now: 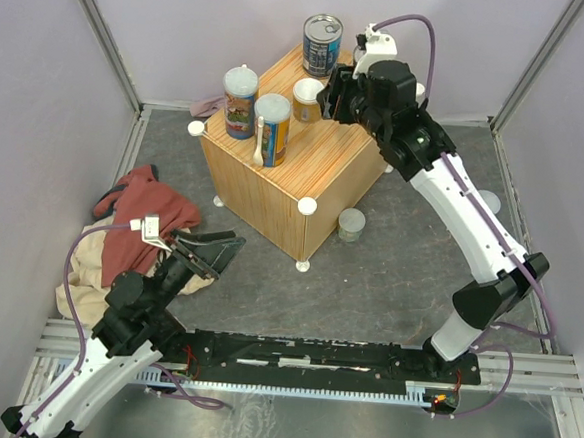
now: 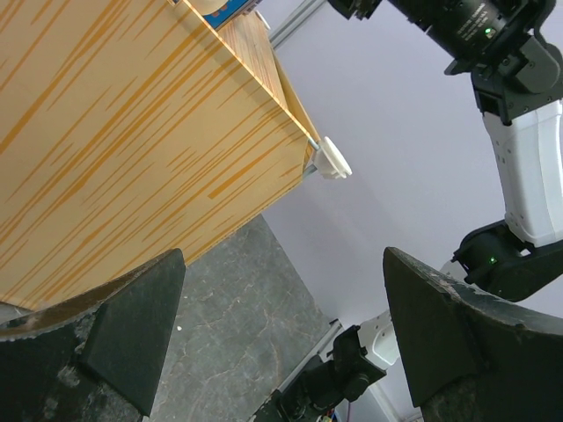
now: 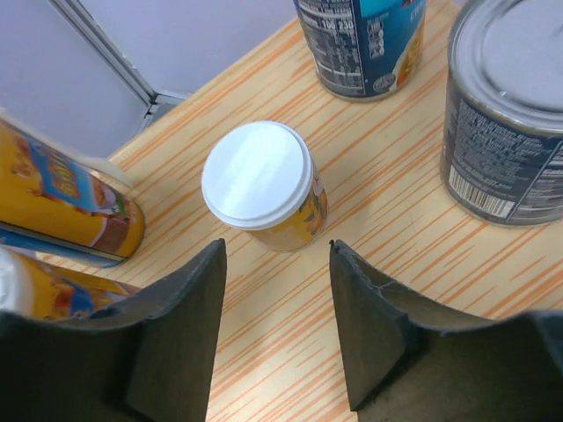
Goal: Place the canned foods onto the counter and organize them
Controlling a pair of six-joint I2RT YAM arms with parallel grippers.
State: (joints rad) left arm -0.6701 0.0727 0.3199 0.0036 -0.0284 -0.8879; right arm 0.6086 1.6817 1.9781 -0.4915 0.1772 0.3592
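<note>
Short can [image 3: 258,180]: stands on top of the counter [image 3: 396,264], just ahead of the right gripper [image 3: 276,264] and slightly left of its gap; it touches neither finger.
Axis: upright, long axis vertical, white lid up. Being round, it favours no side for approach.
Handling: probably light and stiff-walled, with a smooth label that could slip. The lid looks like thin plastic, so grip the sides at mid-height below the lid, not the rim.
Right gripper: fingers partly apart with nothing between them, hanging over the counter top to the right of the can.
Neighbours: a blue-labelled can [image 3: 361,44] is ahead and to the right, beyond the short can. A metal-topped can [image 3: 510,114] is off the right finger. Two tall orange-and-blue cans [image 3: 70,211] are close by the left finger, so a nudge is likely if the gripper swings that way.
Left gripper [image 2: 283,264]: wide open and empty, low down, facing the counter's side wall.
Further out: another short can [image 1: 351,224] stands on the floor [image 1: 398,277] by the counter's near corner, well apart from both grippers.
</note>
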